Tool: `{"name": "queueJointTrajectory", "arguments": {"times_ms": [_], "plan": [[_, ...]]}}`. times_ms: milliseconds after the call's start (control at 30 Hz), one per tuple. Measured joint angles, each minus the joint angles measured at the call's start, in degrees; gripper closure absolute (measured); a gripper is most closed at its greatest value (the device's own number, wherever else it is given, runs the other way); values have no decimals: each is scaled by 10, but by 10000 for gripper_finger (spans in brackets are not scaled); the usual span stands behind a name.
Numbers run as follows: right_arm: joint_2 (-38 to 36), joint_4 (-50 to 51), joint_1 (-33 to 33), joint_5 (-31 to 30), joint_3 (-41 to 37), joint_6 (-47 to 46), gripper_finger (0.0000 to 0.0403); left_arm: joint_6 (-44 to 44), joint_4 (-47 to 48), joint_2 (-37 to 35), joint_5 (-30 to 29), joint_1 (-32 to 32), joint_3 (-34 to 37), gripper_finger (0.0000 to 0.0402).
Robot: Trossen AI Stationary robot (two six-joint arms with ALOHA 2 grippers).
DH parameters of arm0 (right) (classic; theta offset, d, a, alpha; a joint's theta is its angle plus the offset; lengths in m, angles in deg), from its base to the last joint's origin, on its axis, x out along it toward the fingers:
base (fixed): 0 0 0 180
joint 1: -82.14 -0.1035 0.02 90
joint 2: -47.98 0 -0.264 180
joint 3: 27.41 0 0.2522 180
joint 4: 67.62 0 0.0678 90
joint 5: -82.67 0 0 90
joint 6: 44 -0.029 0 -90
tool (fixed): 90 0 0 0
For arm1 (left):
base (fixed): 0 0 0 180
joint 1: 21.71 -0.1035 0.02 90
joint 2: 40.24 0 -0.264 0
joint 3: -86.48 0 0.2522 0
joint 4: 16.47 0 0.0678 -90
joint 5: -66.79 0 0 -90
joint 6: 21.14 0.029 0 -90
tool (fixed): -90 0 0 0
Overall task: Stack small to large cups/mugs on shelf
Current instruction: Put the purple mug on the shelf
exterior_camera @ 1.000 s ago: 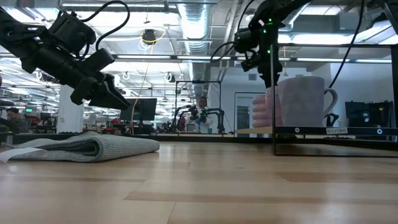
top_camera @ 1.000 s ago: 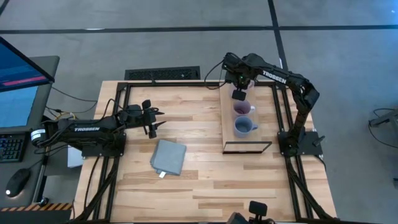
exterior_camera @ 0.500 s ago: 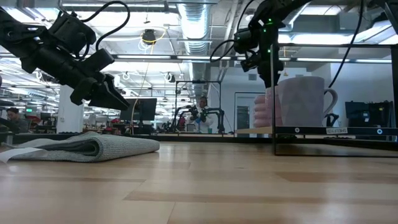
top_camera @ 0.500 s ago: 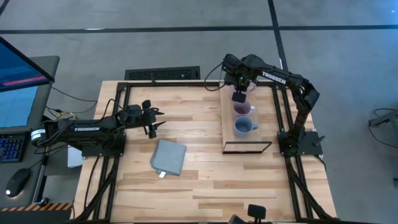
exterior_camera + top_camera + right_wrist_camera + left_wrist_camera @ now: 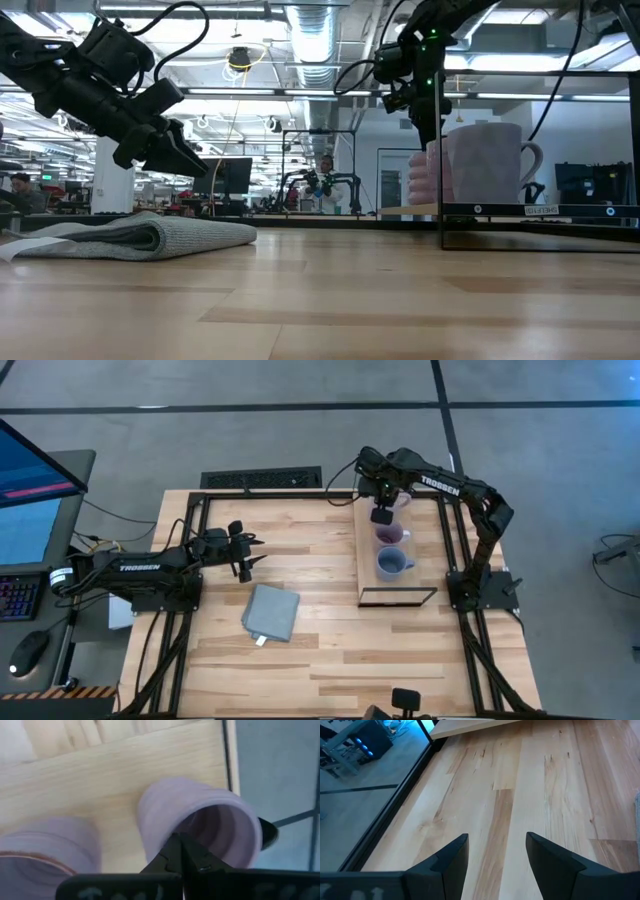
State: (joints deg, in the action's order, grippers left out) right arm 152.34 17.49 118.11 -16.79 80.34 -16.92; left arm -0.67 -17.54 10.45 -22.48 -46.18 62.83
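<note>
Lavender mug (image 5: 200,827) on shelf, right gripper (image 5: 182,857) shut and empty at its rim.

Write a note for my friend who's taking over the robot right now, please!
Right gripper: shut, empty, at the rim of the far lavender mug, at the far end of the shelf.
Left gripper: open, empty, above the table near the grey cloth.
Done: middle lavender mug and blue-grey mug stand in line on the shelf.
Left: probably move the right gripper away from the far mug, then check the size order.
</note>
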Motion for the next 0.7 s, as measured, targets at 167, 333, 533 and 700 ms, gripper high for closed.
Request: {"name": "queueJointTrajectory", "arguments": {"times_ms": [167,333,533,700], "plan": [[0,6,-4,12,0,-1,395,0,0,0,0,0,0,212],[0,22,-11,19,0,-1,395,0,0,0,-1,0,0,212],[0,35,-19,20,0,-12,395,0,0,0,-1,0,0,212],[0,35,-18,19,0,-28,395,0,0,0,-1,0,0,212]]}}
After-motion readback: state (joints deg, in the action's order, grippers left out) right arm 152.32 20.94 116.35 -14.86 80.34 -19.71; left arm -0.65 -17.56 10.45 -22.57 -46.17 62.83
